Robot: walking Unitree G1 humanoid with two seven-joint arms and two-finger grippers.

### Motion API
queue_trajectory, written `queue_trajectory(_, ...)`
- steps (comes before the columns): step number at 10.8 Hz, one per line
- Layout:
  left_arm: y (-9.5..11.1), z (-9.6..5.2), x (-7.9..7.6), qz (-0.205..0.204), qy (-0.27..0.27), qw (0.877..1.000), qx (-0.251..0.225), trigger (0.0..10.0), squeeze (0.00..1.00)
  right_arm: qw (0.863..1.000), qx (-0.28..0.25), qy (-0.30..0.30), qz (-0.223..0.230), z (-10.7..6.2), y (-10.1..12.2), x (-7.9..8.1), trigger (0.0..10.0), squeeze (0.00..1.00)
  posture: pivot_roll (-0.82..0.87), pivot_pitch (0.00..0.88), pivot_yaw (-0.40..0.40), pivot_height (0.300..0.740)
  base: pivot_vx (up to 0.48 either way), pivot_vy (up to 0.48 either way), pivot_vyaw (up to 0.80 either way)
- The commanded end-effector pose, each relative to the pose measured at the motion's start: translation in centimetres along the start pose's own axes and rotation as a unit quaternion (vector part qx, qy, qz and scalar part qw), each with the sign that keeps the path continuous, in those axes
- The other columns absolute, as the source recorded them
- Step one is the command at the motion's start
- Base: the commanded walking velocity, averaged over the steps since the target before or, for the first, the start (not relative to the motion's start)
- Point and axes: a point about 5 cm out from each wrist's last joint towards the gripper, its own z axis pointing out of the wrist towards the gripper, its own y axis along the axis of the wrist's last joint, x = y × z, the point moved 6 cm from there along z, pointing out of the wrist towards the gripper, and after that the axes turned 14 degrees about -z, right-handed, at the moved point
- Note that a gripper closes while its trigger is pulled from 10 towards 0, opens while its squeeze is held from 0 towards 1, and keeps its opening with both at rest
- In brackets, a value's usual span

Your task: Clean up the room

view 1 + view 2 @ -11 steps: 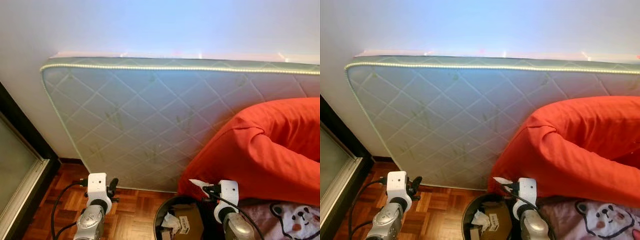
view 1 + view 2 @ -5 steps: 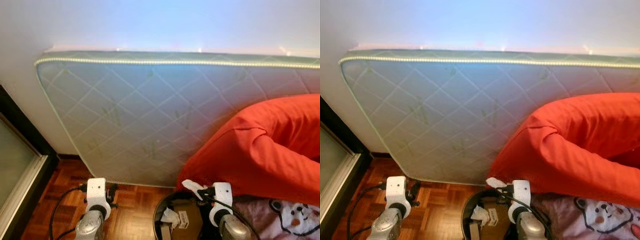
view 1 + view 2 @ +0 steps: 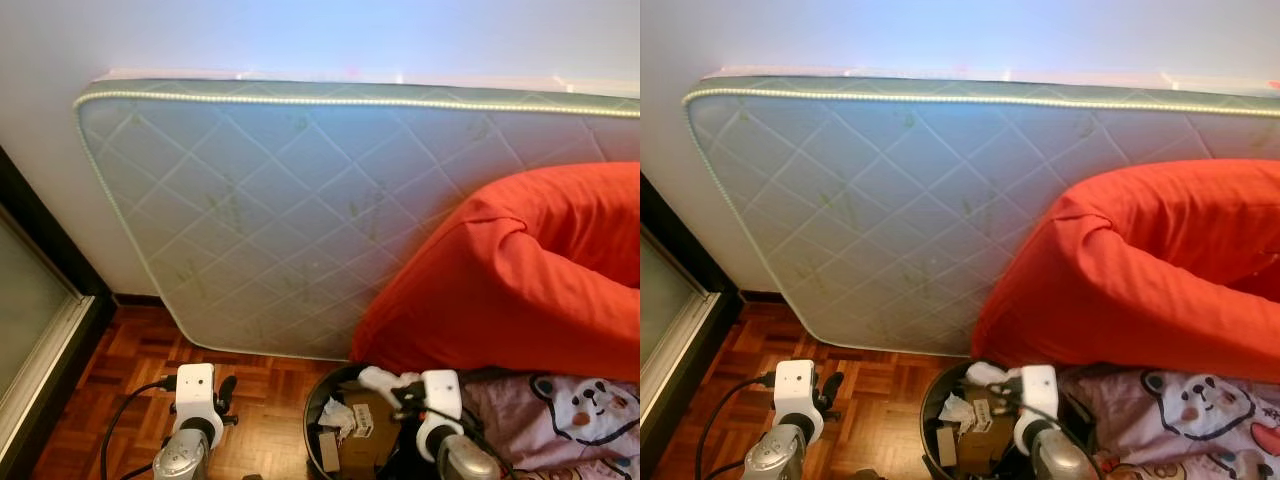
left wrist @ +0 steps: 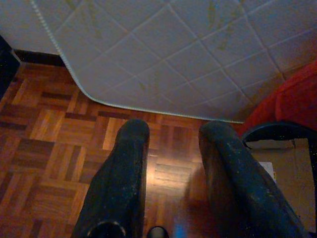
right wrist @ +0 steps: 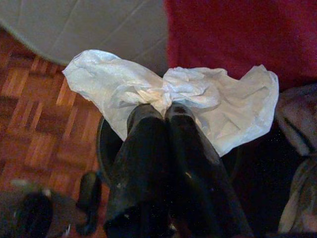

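Parquet floor, mattress against wall. Right gripper pinches crumpled tissue above the bin; disposal step under way. Next: spread fingers, letting it drop inside. Left gripper spread, empty.

One mattress, one red beanbag, one black bin, one crumpled tissue, two hands

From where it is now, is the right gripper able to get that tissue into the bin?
Probably yes. The right gripper, shut on the crumpled tissue, hangs over the open black bin, with nothing between them.
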Motion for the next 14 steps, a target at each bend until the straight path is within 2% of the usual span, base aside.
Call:
queue_trajectory(1,-0.7,-0.2,0.1,0.001,0.002,1.0,0.012,10.0,0.0,1.0,0.014,0.008,-0.004,-0.1,-0.6,0.2,10.0,0.0,0.16,0.098,-0.028,0.662,0.0,0.0,0.0)
queue_trajectory(3,-0.6,-0.2,0.1,0.002,0.001,1.0,0.011,10.0,0.0,1.0,0.005,-0.003,0.007,-0.1,-0.4,-0.1,10.0,0.0,0.16,0.109,-0.03,0.642,0.0,0.0,0.0)
queue_trajectory(7,-0.5,-0.3,-0.1,-0.008,0.003,1.0,0.002,10.0,0.0,1.0,0.011,-0.004,0.005,-0.2,-0.6,-0.2,10.0,0.0,0.18,0.159,-0.045,0.642,0.0,0.0,0.0)
queue_trajectory(10,-0.1,-0.3,0.1,-0.011,0.005,1.0,-0.011,10.0,0.0,1.0,-0.013,0.024,-0.001,0.7,1.7,0.8,10.0,0.0,0.21,0.208,-0.049,0.642,0.0,0.0,0.0)
queue_trajectory(14,0.2,-0.6,0.1,-0.015,0.007,1.0,-0.026,10.0,0.0,1.0,-0.02,0.022,-0.002,1.0,2.9,0.1,10.0,0.0,0.23,0.254,-0.063,0.642,0.0,0.0,0.0)
